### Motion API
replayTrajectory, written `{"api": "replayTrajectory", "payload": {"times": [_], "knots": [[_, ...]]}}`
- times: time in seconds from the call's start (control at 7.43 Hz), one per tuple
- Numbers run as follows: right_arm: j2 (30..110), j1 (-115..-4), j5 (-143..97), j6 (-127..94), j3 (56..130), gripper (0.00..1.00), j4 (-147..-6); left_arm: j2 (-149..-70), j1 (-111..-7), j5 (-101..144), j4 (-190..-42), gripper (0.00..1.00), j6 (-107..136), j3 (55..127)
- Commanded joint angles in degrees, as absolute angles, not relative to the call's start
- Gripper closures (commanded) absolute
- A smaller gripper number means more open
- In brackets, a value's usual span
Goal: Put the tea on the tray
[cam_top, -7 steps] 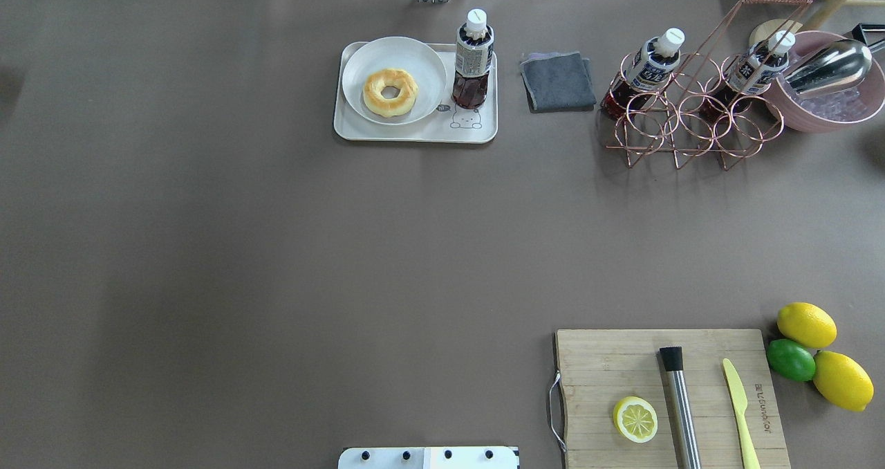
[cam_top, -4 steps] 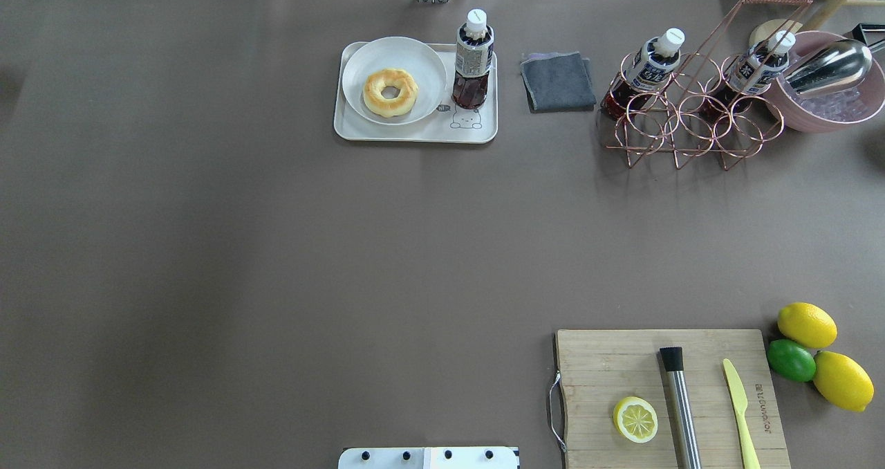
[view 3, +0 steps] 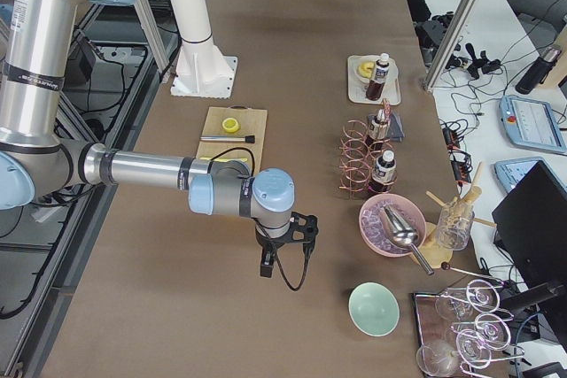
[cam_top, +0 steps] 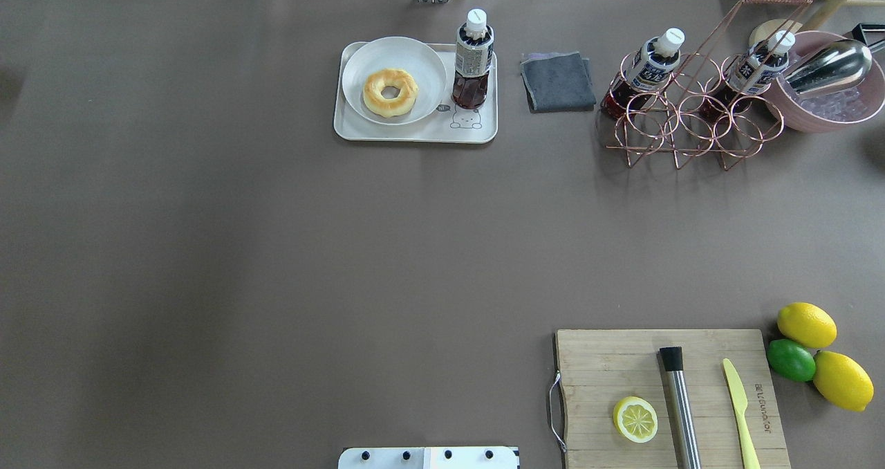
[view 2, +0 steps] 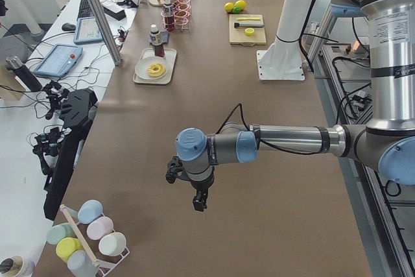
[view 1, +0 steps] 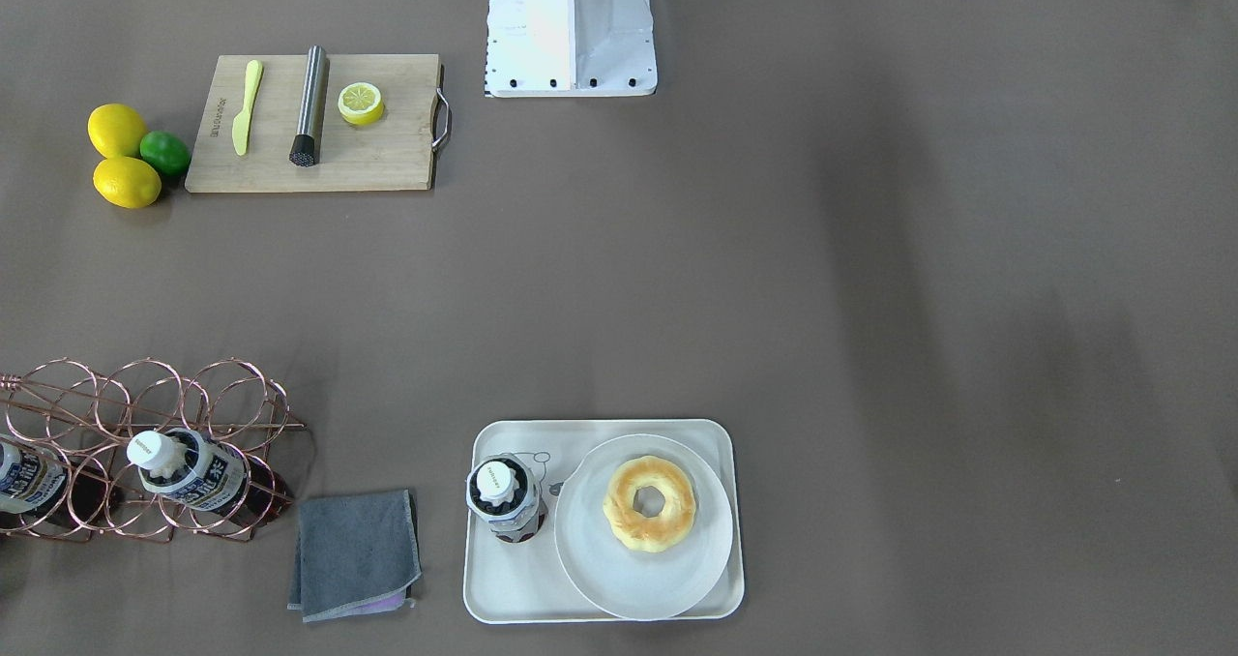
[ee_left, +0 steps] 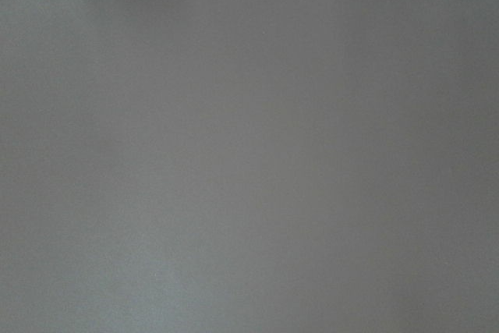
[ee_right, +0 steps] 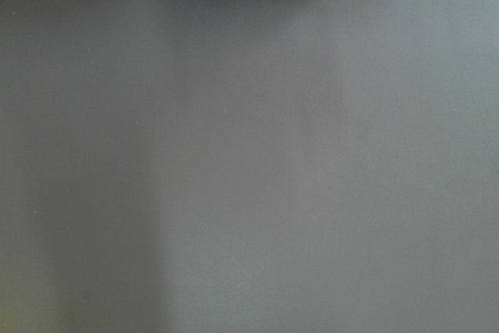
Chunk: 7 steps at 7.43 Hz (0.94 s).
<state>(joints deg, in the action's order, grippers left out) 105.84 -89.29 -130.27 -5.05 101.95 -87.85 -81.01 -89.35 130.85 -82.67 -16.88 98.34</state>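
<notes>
Tea (cam_top: 473, 61) stands upright on the tray (cam_top: 415, 134), just beside the plate (cam_top: 361, 64), well apart from both arms. Left pincer (view 2: 198, 203) and right pincer (view 3: 266, 268) hang over bare counter (cam_top: 207, 247), neither clearly nearer. Their fingers are apart.

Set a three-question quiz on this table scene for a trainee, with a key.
1. True or false: a tea bottle stands upright on the tray, beside the plate that holds the doughnut.
2. How many bottles sit in the copper wire rack? A) one B) two C) three
3. Which green fruit lies between the two lemons next to the cutting board?

Key: 1 true; 2 B; 3 the lime.
</notes>
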Motion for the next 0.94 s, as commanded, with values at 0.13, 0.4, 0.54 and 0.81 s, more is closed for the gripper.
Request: {"api": "replayTrajectory", "payload": {"times": [0.13,0.4,0.54,0.81], "knots": [[105.8,-89.3,-130.0,-4.8,102.0,0.0,-87.5,-80.9,-89.4,129.9,-83.4,0.01,-17.0,96.4],[105.9,-89.3,-129.9,-4.7,102.0,0.0,-87.6,-80.2,-89.5,129.9,-83.4,0.01,-17.0,96.3],[106.3,-89.3,-129.9,-4.7,102.0,0.0,-87.6,-80.2,-89.5,130.0,-83.4,0.01,-17.0,96.3],[106.4,-89.2,-128.6,-4.8,102.0,0.0,-87.8,-80.1,-89.5,129.9,-83.4,0.01,-17.3,95.5]]}}
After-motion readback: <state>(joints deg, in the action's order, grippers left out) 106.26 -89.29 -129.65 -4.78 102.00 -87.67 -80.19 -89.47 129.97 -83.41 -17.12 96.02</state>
